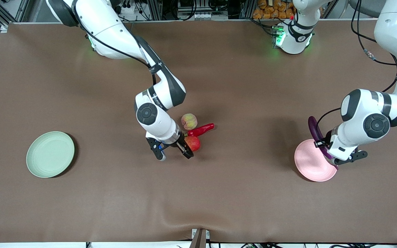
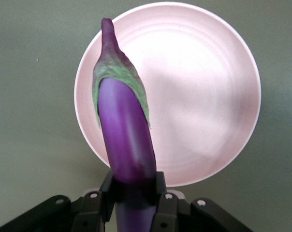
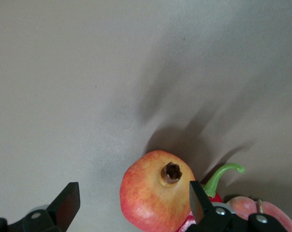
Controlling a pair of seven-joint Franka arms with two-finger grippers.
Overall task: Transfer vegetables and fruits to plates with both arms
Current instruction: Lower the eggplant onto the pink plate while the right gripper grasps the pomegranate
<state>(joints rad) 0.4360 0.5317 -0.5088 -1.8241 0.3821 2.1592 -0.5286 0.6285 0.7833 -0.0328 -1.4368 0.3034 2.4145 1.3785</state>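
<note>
Both plates, green [image 1: 50, 154] and pink [image 1: 310, 165], are bare; eggplant [image 2: 124, 130] is clamped over pink by left gripper [image 2: 134, 193]; right gripper [image 1: 173, 151], jaws apart, is beside pomegranate [image 1: 193, 143].

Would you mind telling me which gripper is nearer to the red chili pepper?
The right gripper, open beside the pomegranate, next to the red chili pepper. The left gripper holds the eggplant over the pink plate, toward the left arm's end.
</note>
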